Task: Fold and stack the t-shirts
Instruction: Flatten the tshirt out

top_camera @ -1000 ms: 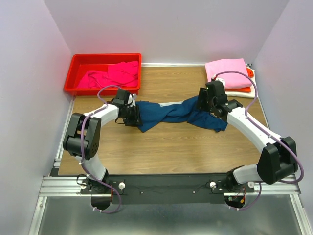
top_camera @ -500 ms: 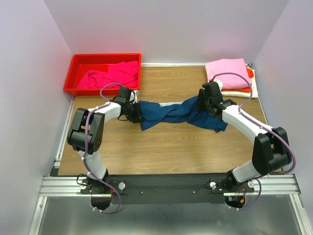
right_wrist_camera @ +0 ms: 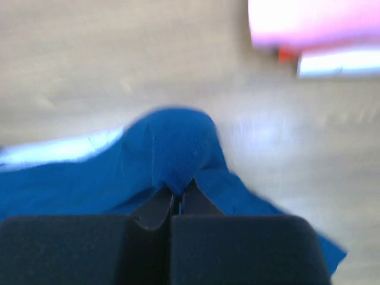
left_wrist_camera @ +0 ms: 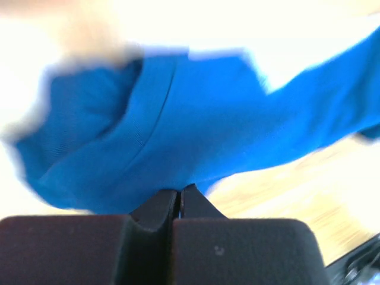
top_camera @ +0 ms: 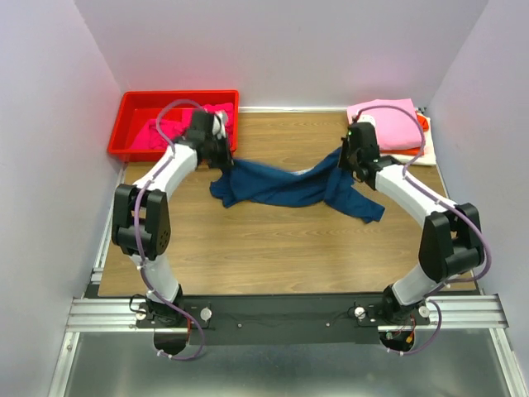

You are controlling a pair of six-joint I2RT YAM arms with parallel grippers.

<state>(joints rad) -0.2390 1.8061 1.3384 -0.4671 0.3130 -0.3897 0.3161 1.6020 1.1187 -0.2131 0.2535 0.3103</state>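
Observation:
A dark navy t-shirt (top_camera: 285, 186) hangs bunched and stretched between my two grippers above the middle of the wooden table. My left gripper (top_camera: 225, 162) is shut on the shirt's left end, next to the red bin; in the left wrist view the gripper (left_wrist_camera: 179, 193) pinches the blue cloth (left_wrist_camera: 178, 119). My right gripper (top_camera: 342, 162) is shut on the right end, and a tail of cloth hangs toward the front right. In the right wrist view the gripper (right_wrist_camera: 178, 193) pinches a fold of the shirt (right_wrist_camera: 172, 148). Magenta t-shirts (top_camera: 186, 126) lie in the bin. A folded stack sits back right: light pink (top_camera: 384, 118) on top, orange (top_camera: 424, 124) and cream (top_camera: 413, 157) below.
The red bin (top_camera: 132, 101) stands at the back left corner, close behind my left gripper. Purple walls close in the table on three sides. Bare wood (top_camera: 273, 248) lies between the shirt and the arm bases.
Both grippers went from open to shut on the navy shirt's ends. The left one then rose and both moved toward the back, lifting and stretching the shirt between them.

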